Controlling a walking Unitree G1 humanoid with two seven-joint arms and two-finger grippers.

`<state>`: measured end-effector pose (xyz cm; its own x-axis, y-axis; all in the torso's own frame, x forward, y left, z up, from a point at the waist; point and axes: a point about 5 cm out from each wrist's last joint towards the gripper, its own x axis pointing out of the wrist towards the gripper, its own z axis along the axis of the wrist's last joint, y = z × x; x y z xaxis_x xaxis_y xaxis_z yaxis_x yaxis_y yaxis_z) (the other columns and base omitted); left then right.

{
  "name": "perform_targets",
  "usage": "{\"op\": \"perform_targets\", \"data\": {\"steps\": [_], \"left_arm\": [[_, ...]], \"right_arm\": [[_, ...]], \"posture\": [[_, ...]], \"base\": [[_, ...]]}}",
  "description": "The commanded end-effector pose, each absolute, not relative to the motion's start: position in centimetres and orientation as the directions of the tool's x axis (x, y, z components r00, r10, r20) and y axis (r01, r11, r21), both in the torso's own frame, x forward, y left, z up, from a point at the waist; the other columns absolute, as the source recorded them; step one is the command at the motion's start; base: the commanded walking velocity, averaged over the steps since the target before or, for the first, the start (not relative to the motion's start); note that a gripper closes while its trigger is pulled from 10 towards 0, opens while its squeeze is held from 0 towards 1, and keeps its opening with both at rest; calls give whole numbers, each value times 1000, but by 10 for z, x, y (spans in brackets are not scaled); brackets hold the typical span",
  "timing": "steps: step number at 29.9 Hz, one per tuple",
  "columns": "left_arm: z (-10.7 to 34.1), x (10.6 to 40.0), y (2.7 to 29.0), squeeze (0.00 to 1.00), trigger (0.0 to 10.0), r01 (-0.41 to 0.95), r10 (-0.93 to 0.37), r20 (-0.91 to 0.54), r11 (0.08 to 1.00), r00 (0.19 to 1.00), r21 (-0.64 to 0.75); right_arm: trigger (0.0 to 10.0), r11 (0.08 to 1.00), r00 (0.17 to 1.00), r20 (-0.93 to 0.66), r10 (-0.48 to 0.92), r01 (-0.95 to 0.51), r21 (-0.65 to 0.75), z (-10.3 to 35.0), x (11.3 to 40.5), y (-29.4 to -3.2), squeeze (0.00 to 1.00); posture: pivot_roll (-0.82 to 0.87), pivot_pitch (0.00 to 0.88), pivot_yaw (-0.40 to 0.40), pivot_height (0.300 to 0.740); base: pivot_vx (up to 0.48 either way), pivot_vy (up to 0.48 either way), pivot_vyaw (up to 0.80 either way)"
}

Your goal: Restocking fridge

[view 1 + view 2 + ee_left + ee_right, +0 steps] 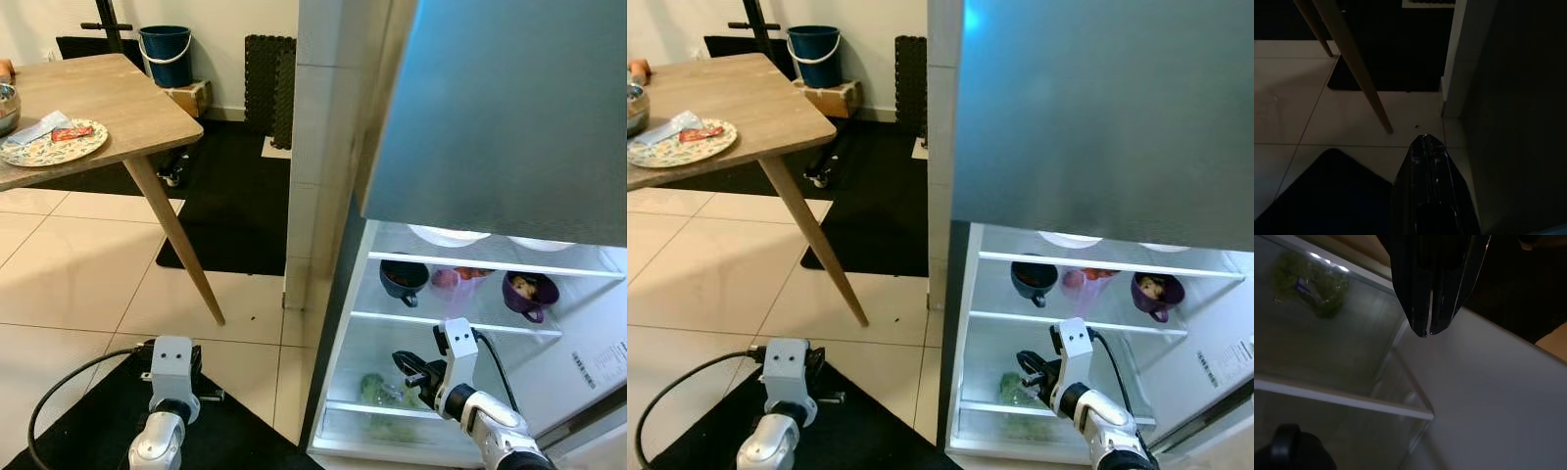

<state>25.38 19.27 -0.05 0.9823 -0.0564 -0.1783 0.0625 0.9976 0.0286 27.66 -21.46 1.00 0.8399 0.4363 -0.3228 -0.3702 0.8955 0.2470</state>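
The fridge [490,108] stands open, its lit lower shelves [451,321] in view. On the bottom shelf lies a bag of green vegetables [380,392], which the right wrist view shows as a clear bag of greens [1310,281]. My right gripper [409,366] reaches into the fridge just above and right of that bag. Its fingers [1420,293] are shut with nothing between them. My left gripper [1425,141] hangs low over the floor left of the fridge, fingers together.
The upper shelf holds a dark blue cup [404,279], a pink bag [453,282] and a purple cup [529,294], with white plates [448,235] above. A wooden table [118,98] with a patterned plate [54,144] stands left. A black mat [225,431] lies underfoot.
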Motion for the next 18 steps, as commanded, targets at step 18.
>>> {"op": "perform_targets", "data": {"steps": [18], "left_arm": [[-11, 254, 196, 0, 10000, 25, -1, -289, 996, 957, 80]], "right_arm": [[10000, 896, 851, -306, 427, -354, 268, 10, 276, -218, 0]], "posture": [[-72, 0, -43, 632]], "base": [[-16, 0, 0]]}}
